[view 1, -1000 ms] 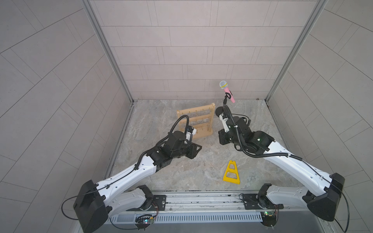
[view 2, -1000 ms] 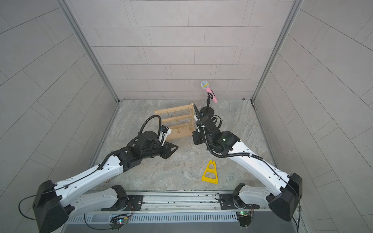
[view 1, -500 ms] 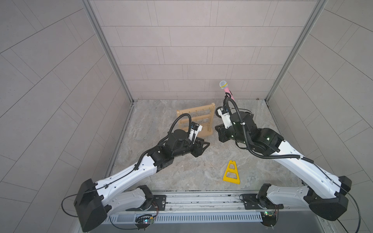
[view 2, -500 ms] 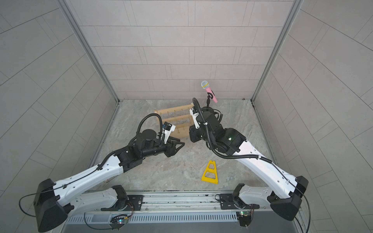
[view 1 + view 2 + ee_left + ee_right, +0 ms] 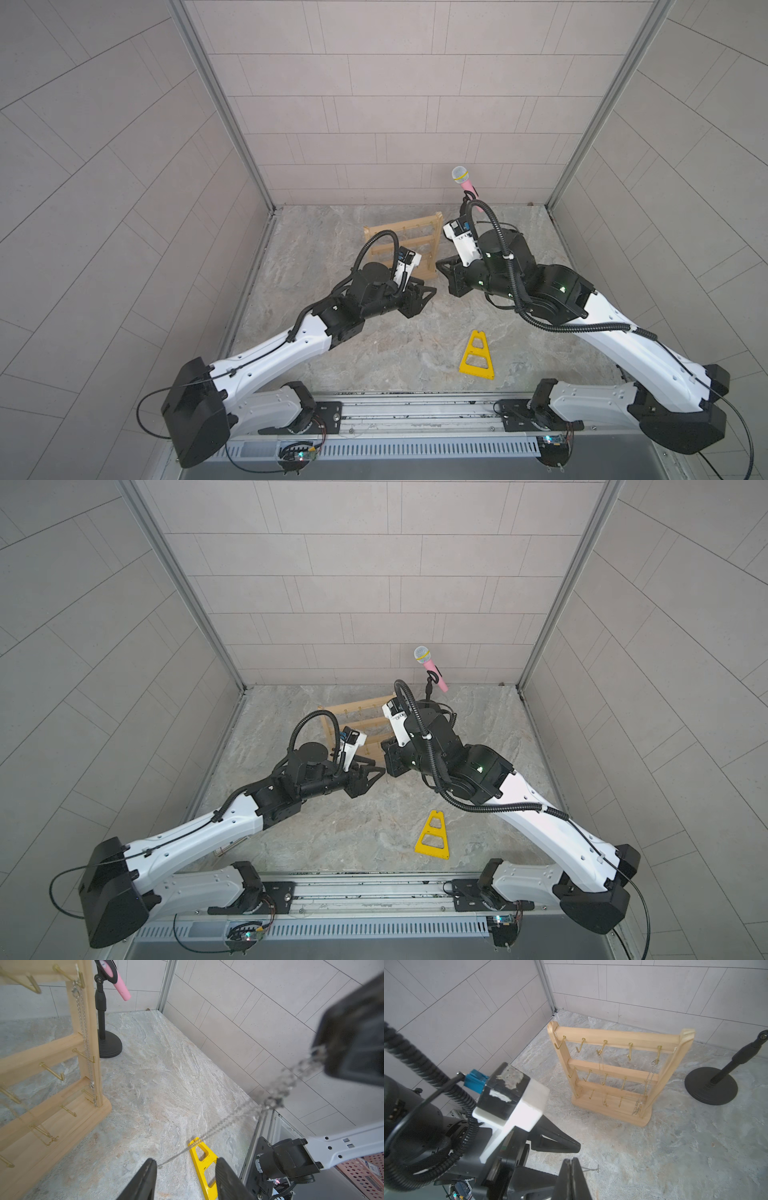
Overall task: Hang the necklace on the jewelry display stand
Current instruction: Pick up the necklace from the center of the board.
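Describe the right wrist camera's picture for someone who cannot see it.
The right gripper, shut, pinches a thin silver necklace in the foreground, over a marbled grey table. Beyond stands a pale wooden jewelry display stand with three rows of gold hooks, some already holding chains; a black microphone stand base sits beside it.

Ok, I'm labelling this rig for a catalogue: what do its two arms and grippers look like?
The left arm and right arm have white shells, black joints and ribbed black cable hoses. The left gripper and right gripper have tapered black fingers.
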Robot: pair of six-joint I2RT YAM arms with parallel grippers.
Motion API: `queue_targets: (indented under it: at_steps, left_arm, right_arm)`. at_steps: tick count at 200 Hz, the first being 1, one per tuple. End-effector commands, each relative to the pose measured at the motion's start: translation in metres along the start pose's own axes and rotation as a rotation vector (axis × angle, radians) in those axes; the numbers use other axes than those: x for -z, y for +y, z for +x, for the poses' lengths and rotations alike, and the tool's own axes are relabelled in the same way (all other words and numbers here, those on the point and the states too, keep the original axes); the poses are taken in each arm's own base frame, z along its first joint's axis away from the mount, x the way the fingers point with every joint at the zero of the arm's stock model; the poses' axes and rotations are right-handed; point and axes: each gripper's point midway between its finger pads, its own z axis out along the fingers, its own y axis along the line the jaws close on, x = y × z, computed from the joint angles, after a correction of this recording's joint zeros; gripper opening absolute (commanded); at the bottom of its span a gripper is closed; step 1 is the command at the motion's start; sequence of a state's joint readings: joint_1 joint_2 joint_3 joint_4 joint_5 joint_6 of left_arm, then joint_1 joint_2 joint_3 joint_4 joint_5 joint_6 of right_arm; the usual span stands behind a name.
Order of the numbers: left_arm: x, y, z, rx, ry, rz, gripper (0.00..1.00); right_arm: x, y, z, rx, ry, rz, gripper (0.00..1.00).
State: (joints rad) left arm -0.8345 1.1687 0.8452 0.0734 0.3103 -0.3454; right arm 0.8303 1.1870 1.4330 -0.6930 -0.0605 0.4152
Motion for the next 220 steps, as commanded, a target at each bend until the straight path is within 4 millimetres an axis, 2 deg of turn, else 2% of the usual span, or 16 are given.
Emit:
queue_targets:
  at_steps: [1,71,135,220]
  left_arm:
    - [0.0,-0.011,-0.025,-0.049,-0.066,0.034,0.51]
    - [-0.002,-0.017,-0.025,-0.055,-0.067,0.072,0.47]
    - [-0.001,-0.015,-0.018,-0.053,-0.056,0.07,0.3]
    - [-0.002,-0.015,-0.016,-0.054,-0.055,0.074,0.22]
  right_arm:
    - [0.011,0.008,-0.009,0.0,-0.029,-0.034,0.06]
    - [0.013,0.017,-0.012,-0.002,-0.039,-0.068,0.06]
    - [0.011,0.02,-0.014,-0.005,-0.045,-0.075,0.06]
    - [0.009,0.02,-0.013,-0.005,-0.042,-0.08,0.06]
